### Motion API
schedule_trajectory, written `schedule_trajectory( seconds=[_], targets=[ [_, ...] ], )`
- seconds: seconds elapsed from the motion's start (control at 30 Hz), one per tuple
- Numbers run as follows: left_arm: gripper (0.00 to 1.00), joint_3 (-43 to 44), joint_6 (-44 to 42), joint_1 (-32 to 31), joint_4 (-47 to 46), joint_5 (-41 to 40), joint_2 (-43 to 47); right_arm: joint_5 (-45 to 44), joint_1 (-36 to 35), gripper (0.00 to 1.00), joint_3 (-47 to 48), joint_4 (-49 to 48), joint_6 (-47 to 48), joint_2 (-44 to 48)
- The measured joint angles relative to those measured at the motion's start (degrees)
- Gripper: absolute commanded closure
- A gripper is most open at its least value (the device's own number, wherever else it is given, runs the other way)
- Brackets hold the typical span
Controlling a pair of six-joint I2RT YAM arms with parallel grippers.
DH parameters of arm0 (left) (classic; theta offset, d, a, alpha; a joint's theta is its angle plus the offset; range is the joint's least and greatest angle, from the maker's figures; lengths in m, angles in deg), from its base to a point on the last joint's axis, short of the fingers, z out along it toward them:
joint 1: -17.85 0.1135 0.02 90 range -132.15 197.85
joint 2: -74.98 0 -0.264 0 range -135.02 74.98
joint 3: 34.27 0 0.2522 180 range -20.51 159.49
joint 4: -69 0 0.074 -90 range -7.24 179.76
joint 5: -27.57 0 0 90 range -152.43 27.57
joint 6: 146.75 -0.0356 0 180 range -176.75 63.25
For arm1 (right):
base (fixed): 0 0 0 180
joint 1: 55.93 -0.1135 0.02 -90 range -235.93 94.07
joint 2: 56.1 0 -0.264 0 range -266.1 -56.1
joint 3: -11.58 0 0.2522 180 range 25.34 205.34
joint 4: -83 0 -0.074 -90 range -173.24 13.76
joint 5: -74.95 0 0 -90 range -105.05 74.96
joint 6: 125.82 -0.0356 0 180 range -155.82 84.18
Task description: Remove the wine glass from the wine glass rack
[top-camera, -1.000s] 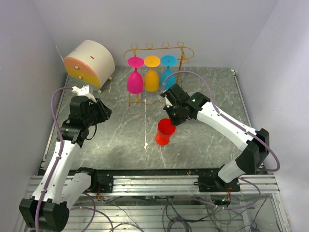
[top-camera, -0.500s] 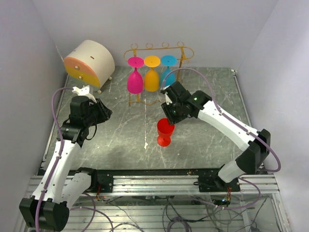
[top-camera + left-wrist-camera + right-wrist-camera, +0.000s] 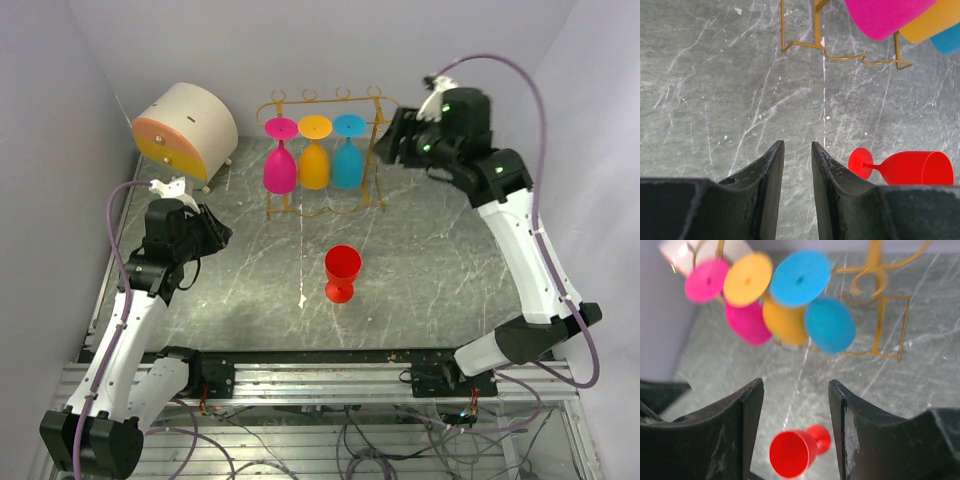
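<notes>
Top view: the red glass (image 3: 341, 270) sits on the tabletop (image 3: 440, 270), mid-front. It looks upright, rim up, and well apart from the rack (image 3: 381, 190). The pink glass (image 3: 279, 170), orange glass (image 3: 314, 165) and blue glass (image 3: 347, 165) hang bowl-down from the rack, side by side. The right end effector (image 3: 388, 148) is raised by the rack's right end, near the blue glass, and we see no contact. Its opening is too small to read here. The left end effector (image 3: 220, 232) hangs over the left of the tabletop, away from every glass. A cream round box (image 3: 185, 125) stands back left (not part of this job).

Left wrist view: the left end effector is narrow, with a slim gap and nothing in it. The rack's wavy foot bar is at the top. The red glass is lower right and reads side-on here, so we cannot confirm it is upright from this view.

Right wrist view (blurred): the right end effector is wide apart and empty. It looks down on the three hanging glasses, with the red glass far below.

Progress: we judge that one glass is off the rack, set down and released. For a single glass that looks done. If more are wanted, three are left, and the blue one is nearest the right end effector.
</notes>
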Motion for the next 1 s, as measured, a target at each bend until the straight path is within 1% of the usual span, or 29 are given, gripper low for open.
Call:
schedule_trajectory(
  seconds=[0.1, 0.13, 0.2, 0.27, 0.33, 0.43, 0.57, 0.73, 0.8, 0.9, 1.0],
  targets=[
    [0.61, 0.0, 0.0, 0.0, 0.02, -0.02, 0.26, 8.98, 9.84, 0.57, -0.5, -4.61, -5.31, -0.33],
    [0.61, 0.0, 0.02, 0.0, 0.0, 0.0, 0.37, 13.79, 13.97, 0.59, -1.68, -7.34, -8.2, -0.57],
    [0.61, 0.0, 0.02, 0.0, 0.0, -0.02, 0.5, 20.2, 18.53, 0.6, -4.31, -11.56, -12.52, -1.07],
    [0.61, 0.0, 0.02, 0.0, 0.02, 0.0, 0.59, 26.01, 20.48, 0.61, -7.52, -15.54, -16.85, -1.9],
    [0.61, 0.0, 0.02, 0.0, 0.0, 0.0, 0.59, 30.86, 20.37, 0.61, -9.81, -18.25, -19.76, -3.08],
    [0.61, 0.0, 0.02, 0.0, 0.02, 0.0, 0.7, 35.34, 19.76, 0.58, -11.28, -20.37, -22.25, -4.24],
    [0.61, 0.0, 0.02, 0.0, 0.0, 0.02, 0.79, 36.85, 19.21, 0.56, -9.86, -20.68, -22.88, -4.59],
    [0.61, 0.0, 0.02, 0.0, 0.0, 0.04, 0.79, 35.1, 16.44, 0.57, -0.13, -19.04, -21.92, -9.57],
    [0.61, 0.0, 0.02, 0.0, 0.02, 0.04, 0.79, 32.89, 14.93, 0.57, 1.7, -18.03, -21.79, -11.1],
    [0.61, 0.0, 0.04, 0.0, 0.0, 0.04, 0.79, 28.76, 12.46, 0.57, 1.11, -17.18, -22.45, -11.78],
    [0.61, 0.0, 0.04, 0.0, 0.0, 0.04, 0.83, 25.64, 10.56, 0.57, -3.21, -19.04, -24.81, -10.43]
  ],
)
